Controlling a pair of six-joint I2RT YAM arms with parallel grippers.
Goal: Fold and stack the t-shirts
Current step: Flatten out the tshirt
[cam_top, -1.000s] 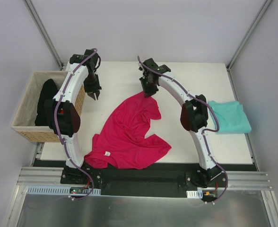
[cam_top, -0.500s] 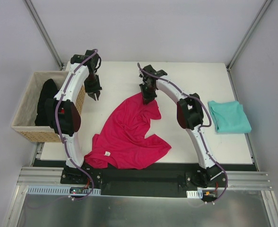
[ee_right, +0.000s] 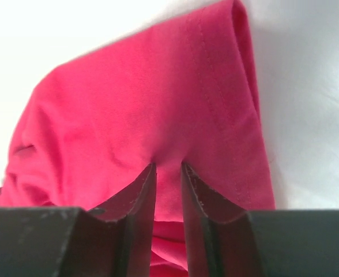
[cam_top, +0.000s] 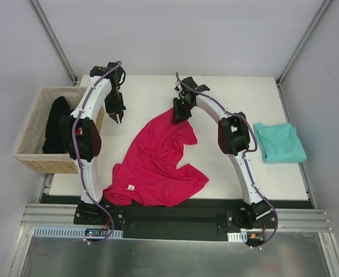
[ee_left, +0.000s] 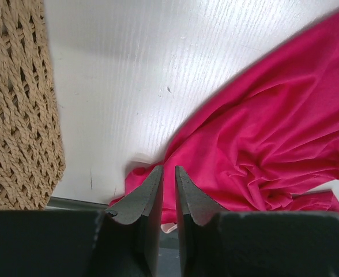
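The crimson-pink t-shirt (cam_top: 158,158) lies crumpled and spread on the white table (cam_top: 238,98), its small white neck label (cam_top: 131,187) near the front edge. My right gripper (cam_top: 179,113) is at the shirt's far corner. In the right wrist view the gripper (ee_right: 168,164) is part open with pink cloth (ee_right: 129,104) between its fingers. My left gripper (cam_top: 117,116) hovers over bare table left of the shirt. In the left wrist view the left gripper (ee_left: 168,168) is shut and empty, with the pink shirt (ee_left: 273,133) to its right. The teal t-shirt (cam_top: 280,142) lies folded at the table's right edge.
A woven wicker basket (cam_top: 34,150) stands off the table's left edge with dark cloth (cam_top: 57,124) inside. Its wall (ee_left: 19,115) is close on the left in the left wrist view. Metal frame posts rise at the back corners.
My right arm has shifted its elbow and turned its wrist slightly while staying at the shirt's far corner. My left arm has barely moved. The shirt lies much as before.
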